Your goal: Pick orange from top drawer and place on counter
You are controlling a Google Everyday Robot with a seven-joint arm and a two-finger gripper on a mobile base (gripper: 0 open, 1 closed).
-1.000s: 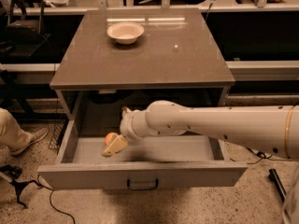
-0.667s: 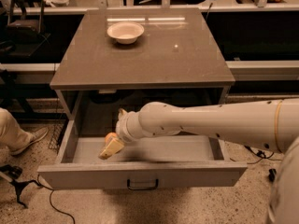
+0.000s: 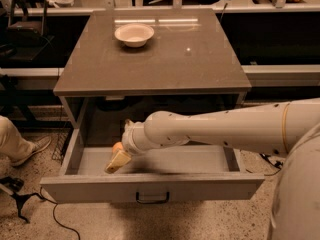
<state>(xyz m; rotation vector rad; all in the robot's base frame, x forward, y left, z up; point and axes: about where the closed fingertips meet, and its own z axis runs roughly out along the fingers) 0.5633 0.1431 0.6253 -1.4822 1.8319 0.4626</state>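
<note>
The top drawer [image 3: 150,186] is pulled open below the counter [image 3: 165,54]. The orange [image 3: 117,147] lies in the left part of the drawer, mostly hidden behind my gripper. My gripper [image 3: 116,162] reaches down into the drawer from the right, with its cream tip right at the orange's front side. I cannot tell whether it touches the orange. The white arm [image 3: 225,129] spans the drawer's right half.
A white bowl [image 3: 134,34] stands at the back left of the counter. A person's leg and shoe [image 3: 20,146] are on the floor at left, with cables [image 3: 20,204] nearby. Dark shelving runs behind the cabinet.
My gripper has shifted slightly left and lower inside the drawer, closer around the orange. The drawer and bowl have not moved.
</note>
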